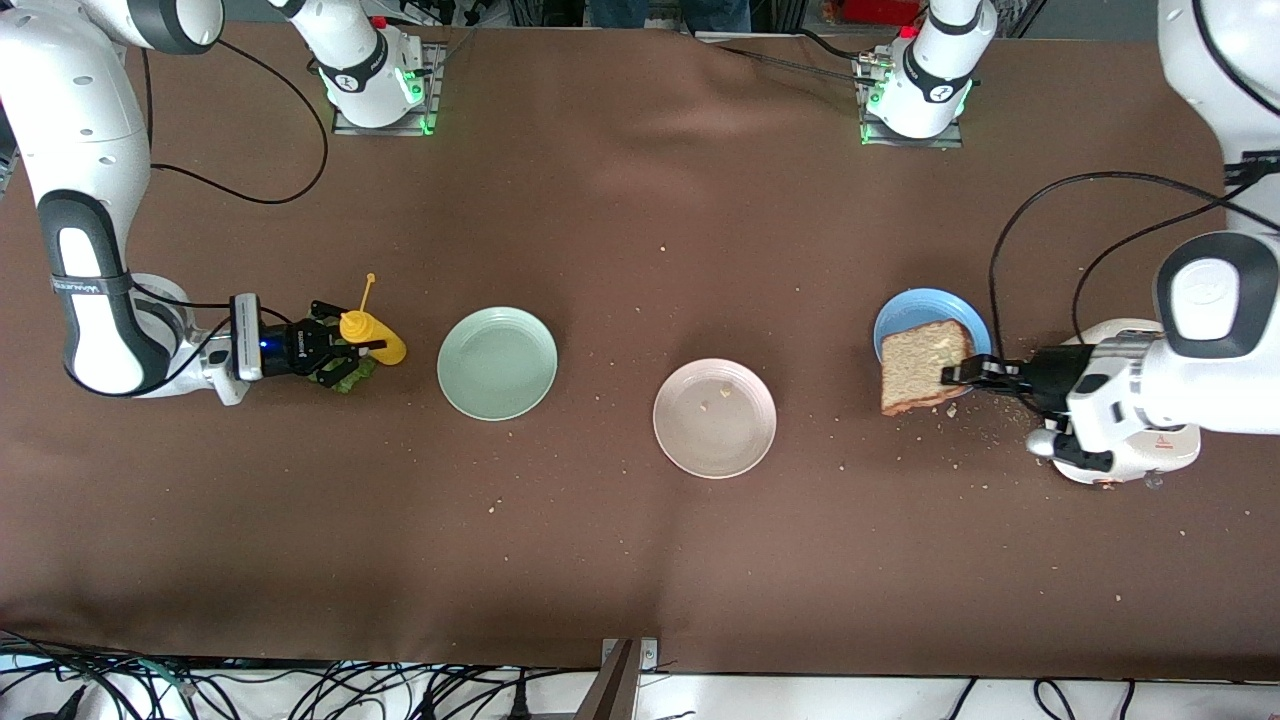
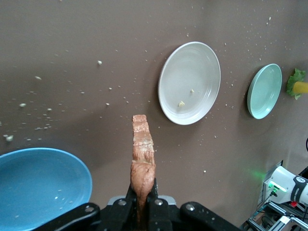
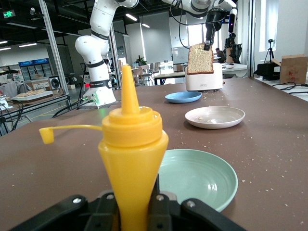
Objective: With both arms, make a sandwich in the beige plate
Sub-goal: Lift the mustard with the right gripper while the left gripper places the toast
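A: Over the blue plate (image 1: 930, 315), the left gripper (image 1: 962, 373) has its fingers pinched tight on one edge of a bread slice (image 1: 922, 365), lifted clear and hanging on edge. What worries you?

B: That pinch. The left wrist view shows the bread (image 2: 143, 168) squeezed thin between the pads. Soft crumb can tear, or the slice can swing and slip during the carry. Crumbs are already scattered on the cloth (image 1: 640, 560).

A: And the target?

B: The beige plate (image 1: 714, 417) sits mid-table, bare but for crumbs, between the mint plate (image 1: 497, 362) and the blue one. A slice released on edge could topple and land half on the rim.

A: The right gripper (image 1: 345, 352)?

B: It sits low at the right arm's end of the table, fingers closing around a yellow sauce bottle (image 1: 368, 335), as the right wrist view shows with the bottle (image 3: 132, 159) upright between them. The lettuce (image 1: 350, 378) lies right under the gripper, touching or nearly touching the bottle.

A: So the risk there?

B: Squeezing a soft bottle may push sauce out of the open nozzle; its cap (image 3: 46, 135) dangles on its strap. Lifting could also drag the lettuce along.

A: Both arms together?

B: They are well apart now. If both head for the beige plate at once, they could crowd each other.
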Controlling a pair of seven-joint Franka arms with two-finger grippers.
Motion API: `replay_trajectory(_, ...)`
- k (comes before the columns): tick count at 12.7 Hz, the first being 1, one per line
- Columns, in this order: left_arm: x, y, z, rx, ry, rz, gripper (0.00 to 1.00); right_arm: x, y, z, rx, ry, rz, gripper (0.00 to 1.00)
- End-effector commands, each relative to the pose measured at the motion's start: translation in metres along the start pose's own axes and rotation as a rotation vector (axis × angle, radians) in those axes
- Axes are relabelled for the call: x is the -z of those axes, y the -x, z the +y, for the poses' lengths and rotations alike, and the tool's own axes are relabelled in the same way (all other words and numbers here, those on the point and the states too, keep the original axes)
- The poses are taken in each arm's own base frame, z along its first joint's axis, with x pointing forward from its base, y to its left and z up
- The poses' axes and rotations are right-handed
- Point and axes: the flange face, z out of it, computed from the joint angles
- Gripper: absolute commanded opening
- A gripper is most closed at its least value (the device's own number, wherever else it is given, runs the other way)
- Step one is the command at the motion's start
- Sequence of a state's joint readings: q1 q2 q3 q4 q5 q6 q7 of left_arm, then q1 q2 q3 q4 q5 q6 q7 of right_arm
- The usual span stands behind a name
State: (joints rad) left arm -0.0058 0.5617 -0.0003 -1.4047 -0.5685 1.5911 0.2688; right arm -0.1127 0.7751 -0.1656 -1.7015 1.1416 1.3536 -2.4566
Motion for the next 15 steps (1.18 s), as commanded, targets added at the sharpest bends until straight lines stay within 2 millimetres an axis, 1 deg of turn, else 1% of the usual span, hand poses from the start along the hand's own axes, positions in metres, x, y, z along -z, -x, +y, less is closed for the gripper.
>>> replay_trajectory(1,-0.070,-0.026,0.027,-0.002,0.122,-0.078,0.00,0.018,-0.036,0.014,-0.067,-0.064,-0.037,0.00)
replay_trajectory(2,-0.097,-0.033,0.049,-0.005,0.145,-0.092,0.00,0.023,-0.050,0.020,-0.087,-0.065,-0.054,0.00)
replay_trajectory(3,-0.116,-0.040,0.059,0.024,0.184,-0.077,0.00,0.029,-0.070,0.028,-0.126,-0.069,-0.095,0.00)
replay_trajectory(4,-0.134,-0.049,0.060,0.053,0.218,-0.058,0.00,0.035,-0.088,0.036,-0.177,-0.075,-0.149,0.00)
replay_trajectory(5,-0.150,-0.056,0.070,0.062,0.252,-0.039,0.00,0.038,-0.107,0.044,-0.214,-0.076,-0.194,0.00)
replay_trajectory(6,-0.160,-0.060,0.082,0.067,0.284,-0.011,0.00,0.039,-0.123,0.052,-0.234,-0.075,-0.232,0.00)
replay_trajectory(8,-0.177,-0.073,0.081,0.114,0.343,0.057,0.00,0.022,-0.149,0.068,-0.275,-0.087,-0.322,0.00)
replay_trajectory(9,-0.184,-0.075,0.083,0.122,0.351,0.073,0.00,0.014,-0.158,0.076,-0.284,-0.080,-0.372,0.00)
replay_trajectory(11,-0.193,-0.082,0.075,0.149,0.370,0.114,0.00,-0.002,-0.163,0.087,-0.343,-0.045,-0.428,0.00)
replay_trajectory(12,-0.201,-0.086,0.071,0.160,0.365,0.139,0.00,-0.010,-0.164,0.091,-0.366,-0.034,-0.460,0.00)
replay_trajectory(13,-0.207,-0.087,0.073,0.160,0.356,0.149,0.00,-0.023,-0.171,0.097,-0.374,-0.027,-0.492,0.00)
replay_trajectory(14,-0.210,-0.088,0.072,0.160,0.352,0.151,0.00,-0.034,-0.175,0.101,-0.401,-0.020,-0.515,0.00)
replay_trajectory(15,-0.213,-0.088,0.072,0.158,0.348,0.148,0.00,-0.049,-0.181,0.107,-0.429,-0.005,-0.536,0.00)
